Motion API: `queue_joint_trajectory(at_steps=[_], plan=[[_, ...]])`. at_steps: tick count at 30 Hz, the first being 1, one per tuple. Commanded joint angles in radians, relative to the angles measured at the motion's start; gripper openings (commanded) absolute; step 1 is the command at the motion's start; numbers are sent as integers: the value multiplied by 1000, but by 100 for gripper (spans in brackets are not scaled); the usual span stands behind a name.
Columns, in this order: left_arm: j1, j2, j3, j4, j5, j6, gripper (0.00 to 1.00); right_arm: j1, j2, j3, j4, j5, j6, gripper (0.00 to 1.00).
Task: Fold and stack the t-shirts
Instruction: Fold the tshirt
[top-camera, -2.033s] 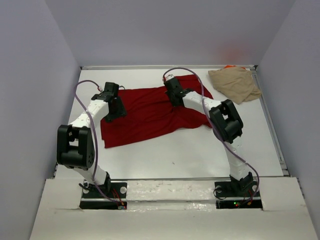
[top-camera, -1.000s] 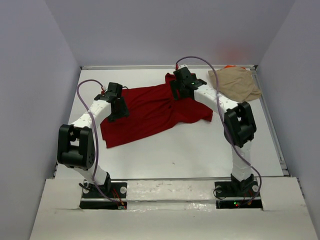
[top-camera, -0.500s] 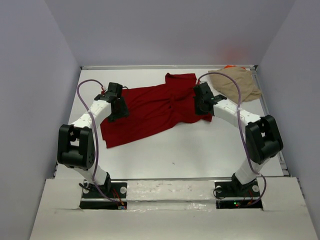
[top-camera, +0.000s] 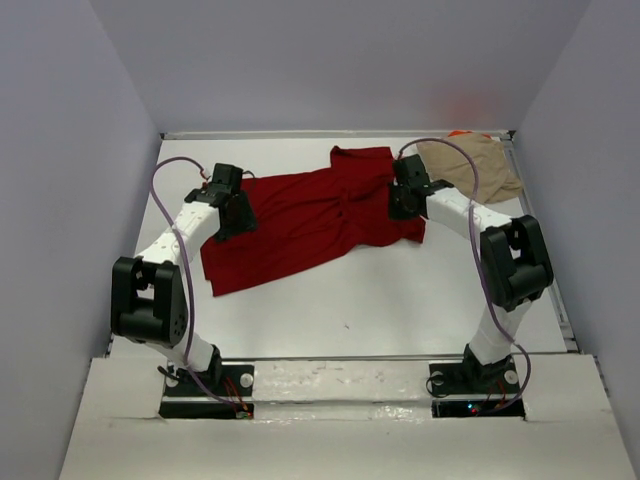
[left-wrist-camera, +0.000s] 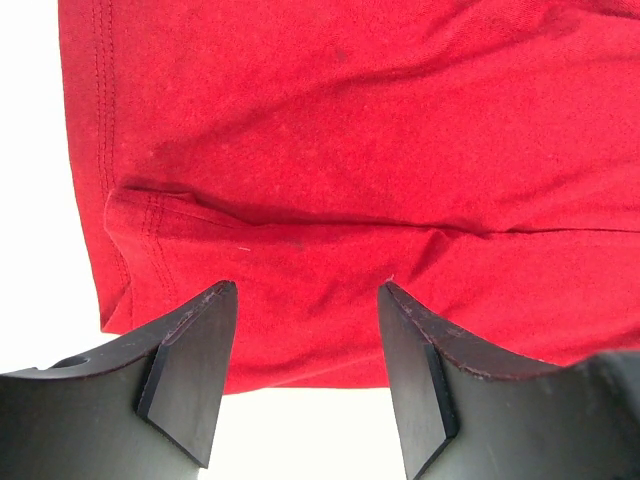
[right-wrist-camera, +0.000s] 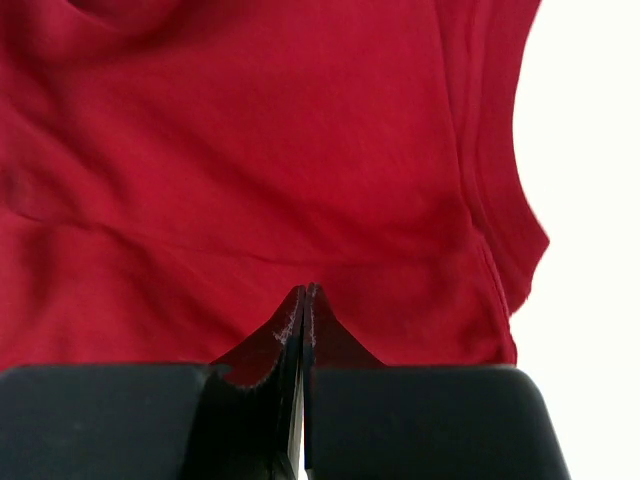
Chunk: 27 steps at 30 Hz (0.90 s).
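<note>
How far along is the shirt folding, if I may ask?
Finished: the tan shirt lies folded on the orange one, stacked at the back right. In hand: the red shirt lies spread, the left gripper open over its edge, the right gripper shut above its other side. To do: folding it and adding it to the stack.

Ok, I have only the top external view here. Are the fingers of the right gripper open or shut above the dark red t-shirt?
Observer: Shut. The right wrist view shows the right gripper with its fingertips pressed together over the dark red t-shirt; no cloth shows between them.
Operator: And on the other side?
Observer: The left gripper is open. The left wrist view shows its jaws apart over a folded, stitched hem near the shirt's edge.
</note>
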Motion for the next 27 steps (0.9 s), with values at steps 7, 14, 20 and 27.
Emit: queue_joint_trajectory(at_steps=[7, 14, 20, 27], plan=[[-7, -27, -6, 4, -2, 13, 68, -23, 44, 135, 15, -6, -38, 0], [-7, -43, 5, 0, 15, 20, 70, -23, 105, 65, 52, 8, -27, 0], [-5, -67, -7, 22, 32, 17, 74, -23, 126, 42, 83, -32, -4, 0], [-4, -63, -1, 22, 38, 17, 74, -23, 71, -27, 83, -31, 16, 0]])
